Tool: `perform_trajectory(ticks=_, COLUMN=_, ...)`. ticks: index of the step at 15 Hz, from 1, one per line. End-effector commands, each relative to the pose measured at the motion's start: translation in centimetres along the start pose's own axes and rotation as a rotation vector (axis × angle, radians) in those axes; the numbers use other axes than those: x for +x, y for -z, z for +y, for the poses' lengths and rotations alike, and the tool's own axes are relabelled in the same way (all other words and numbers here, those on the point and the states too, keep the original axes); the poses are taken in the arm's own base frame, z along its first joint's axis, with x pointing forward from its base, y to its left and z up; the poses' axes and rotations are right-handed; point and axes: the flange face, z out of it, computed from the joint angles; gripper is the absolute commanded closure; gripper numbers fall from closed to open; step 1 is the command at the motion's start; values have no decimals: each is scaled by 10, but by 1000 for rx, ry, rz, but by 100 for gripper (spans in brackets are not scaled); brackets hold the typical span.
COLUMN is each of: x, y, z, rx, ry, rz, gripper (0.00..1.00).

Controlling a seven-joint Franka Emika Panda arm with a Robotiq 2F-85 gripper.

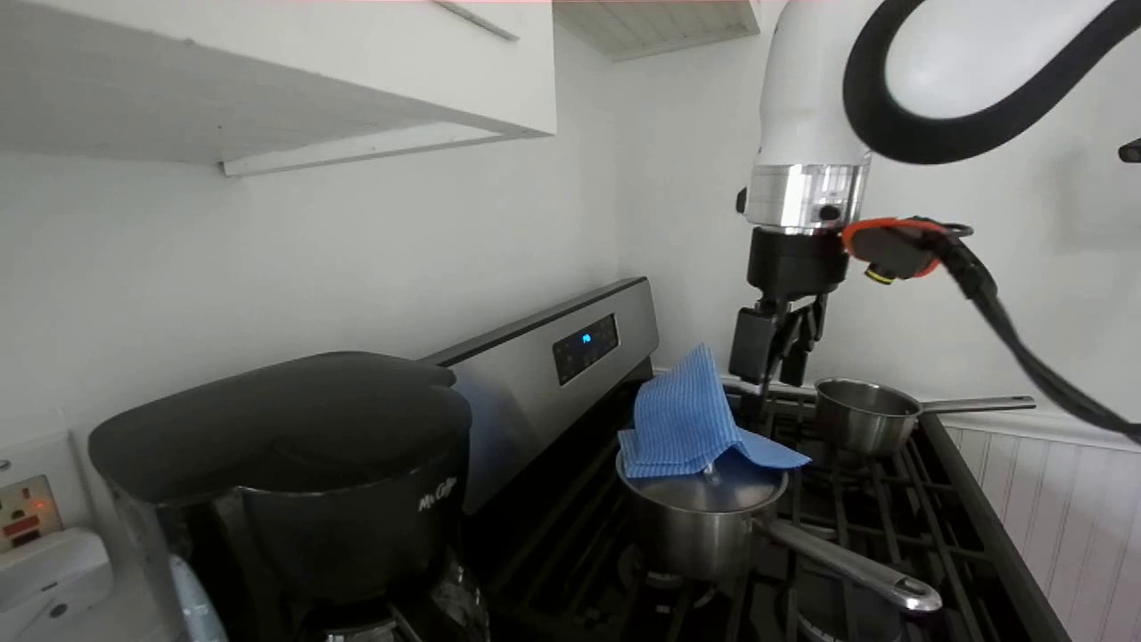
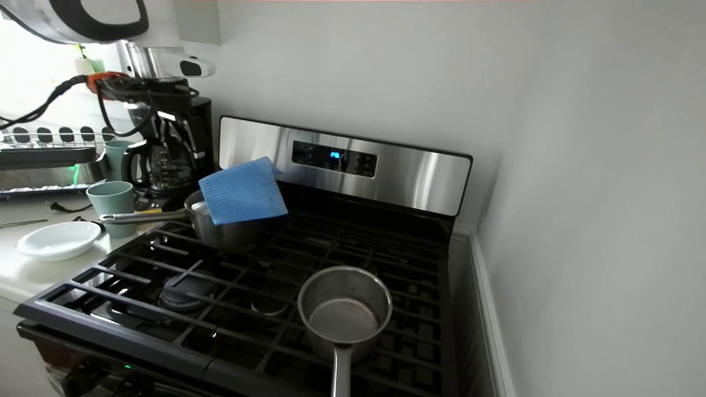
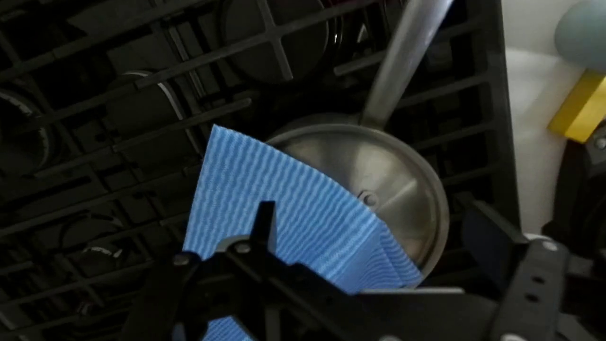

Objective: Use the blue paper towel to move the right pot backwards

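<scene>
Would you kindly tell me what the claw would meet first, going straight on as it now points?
Probably the blue paper towel draped partly over the lid of the pot below; depth is unclear, so the claw might touch bare lid first.

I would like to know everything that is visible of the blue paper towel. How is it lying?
The blue paper towel looks like thin paper or cloth, with fine lighter and darker stripes, folded in layers. It drapes over part of the lid of the lidded pot, its edge running close by the knob. One part rises in a peaked bend, and corners reach out beyond the lid. The open fingers do not hold it; whether it touches the knob is hard to tell.
</scene>
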Motion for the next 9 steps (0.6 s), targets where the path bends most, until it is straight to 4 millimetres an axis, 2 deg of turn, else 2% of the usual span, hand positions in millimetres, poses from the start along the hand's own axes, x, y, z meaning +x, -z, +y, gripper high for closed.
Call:
perform_trajectory(ticks=1, x=40, y=-23, z=0, rx=-29, ry=-180, rz=19, gripper=0)
perform_trajectory(ticks=3, x=50, y=-34, z=2, rx=-40, ry=-247, rz=23, gripper=0)
perform_trajectory(ticks=4, x=54, y=-38, z=3, rx=-47, ry=-271, rz=17, gripper=7)
perform_trajectory(ticks=6, x=59, y=-45, z=6, rx=-58, ry=-307, rz=3, gripper=31)
perform_trajectory(ticks=7, x=61, y=-46, z=8, rx=-63, ry=-319, rz=-1, gripper=32)
perform_trajectory(ticks=9, x=63, y=-46, z=13, rx=-67, ry=-334, rz=-5, gripper=46)
